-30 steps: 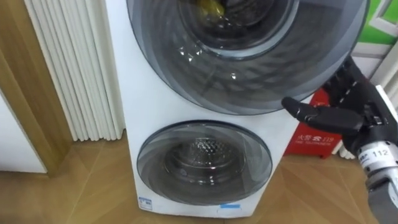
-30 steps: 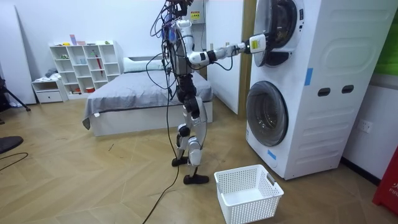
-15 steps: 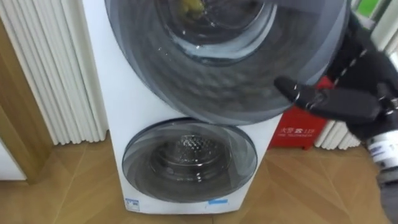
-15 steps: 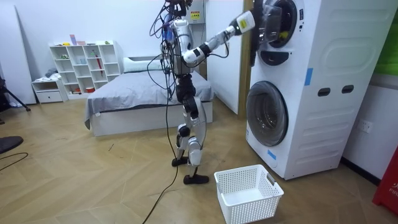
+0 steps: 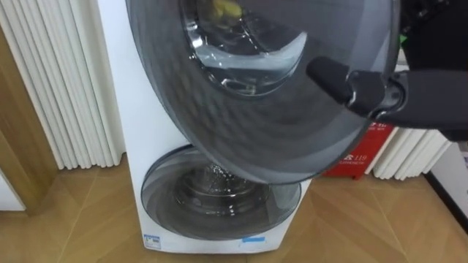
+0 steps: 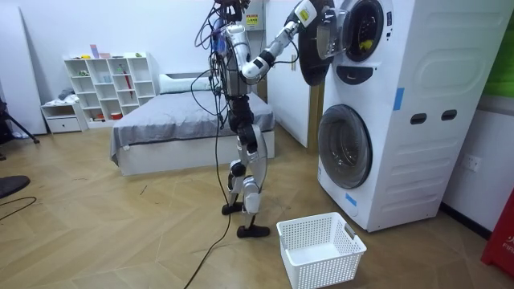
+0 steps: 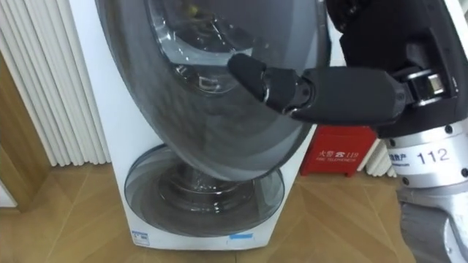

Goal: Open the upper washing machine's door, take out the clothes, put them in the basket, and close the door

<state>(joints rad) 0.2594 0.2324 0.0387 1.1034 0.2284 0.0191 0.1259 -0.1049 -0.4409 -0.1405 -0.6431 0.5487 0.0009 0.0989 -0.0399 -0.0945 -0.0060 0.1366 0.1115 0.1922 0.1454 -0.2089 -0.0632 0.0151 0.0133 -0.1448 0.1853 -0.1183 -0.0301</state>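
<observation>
The right hand touches the half-open upper door, thumb across its glass, fingers open; yellow cloth shows inside.

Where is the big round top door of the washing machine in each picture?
Left eye view: the top door takes up the upper middle, open.
Right eye view: the top door is at the upper centre-left.
Room view: the top door is near the top, right of centre.
Shared landmark: the bottom door, below it.

White basket, bed, white shelf
</observation>
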